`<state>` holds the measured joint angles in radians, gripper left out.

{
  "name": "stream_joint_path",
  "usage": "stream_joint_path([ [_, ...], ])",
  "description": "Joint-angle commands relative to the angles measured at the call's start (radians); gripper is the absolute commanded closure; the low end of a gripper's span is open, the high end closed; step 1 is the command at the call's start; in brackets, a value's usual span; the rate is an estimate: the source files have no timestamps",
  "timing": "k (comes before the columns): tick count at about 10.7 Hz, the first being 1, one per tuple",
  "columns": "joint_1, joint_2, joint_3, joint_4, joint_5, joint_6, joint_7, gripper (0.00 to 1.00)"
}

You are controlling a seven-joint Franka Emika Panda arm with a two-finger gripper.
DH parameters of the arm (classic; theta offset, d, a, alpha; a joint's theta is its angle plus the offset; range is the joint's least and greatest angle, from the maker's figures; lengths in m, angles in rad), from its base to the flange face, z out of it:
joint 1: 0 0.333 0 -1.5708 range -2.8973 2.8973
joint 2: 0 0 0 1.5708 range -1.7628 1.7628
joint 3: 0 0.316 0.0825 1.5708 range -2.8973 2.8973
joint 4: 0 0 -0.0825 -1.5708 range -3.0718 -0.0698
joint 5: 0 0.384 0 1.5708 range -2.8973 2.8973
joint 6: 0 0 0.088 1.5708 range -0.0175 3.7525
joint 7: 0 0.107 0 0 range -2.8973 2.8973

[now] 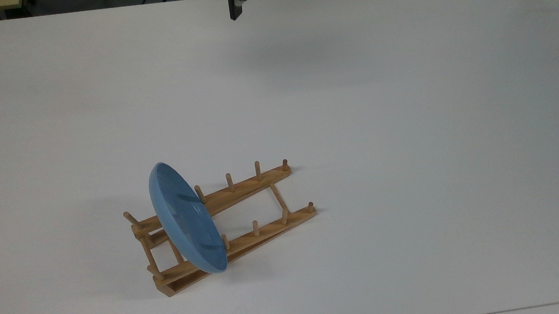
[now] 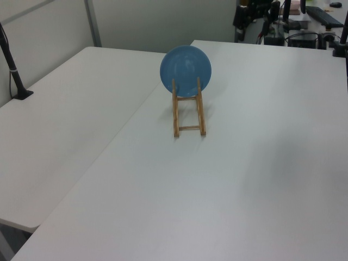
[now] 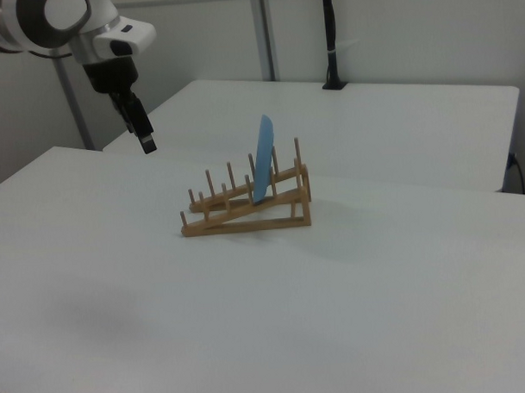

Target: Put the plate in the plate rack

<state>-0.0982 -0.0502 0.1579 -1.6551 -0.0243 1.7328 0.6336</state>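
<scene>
I see a broad, smooth white counter (image 1: pixel 407 115). Directly on it sits a light-brown wooden plate rack (image 1: pixel 225 227) of two pegged rails joined by thin dowels, towards the top view's lower left, its low end pointing right.

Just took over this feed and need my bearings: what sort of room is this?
Probably a robotics lab or office workspace. Bare white tables pushed together, a black pole clamped at one table's edge, and a desk with a keyboard and cables behind.

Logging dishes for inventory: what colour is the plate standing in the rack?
Light blue, plain and glossy; the plate shows best face-on in the left view.
</scene>
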Motion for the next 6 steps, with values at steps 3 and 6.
stream_joint_path([
  [3, -0.093, -0.026, 0.009, -0.028, 0.041, -0.007, -0.668, 0.00],
  [6, -0.097, -0.023, 0.002, -0.022, 0.052, -0.012, -0.695, 0.00],
])
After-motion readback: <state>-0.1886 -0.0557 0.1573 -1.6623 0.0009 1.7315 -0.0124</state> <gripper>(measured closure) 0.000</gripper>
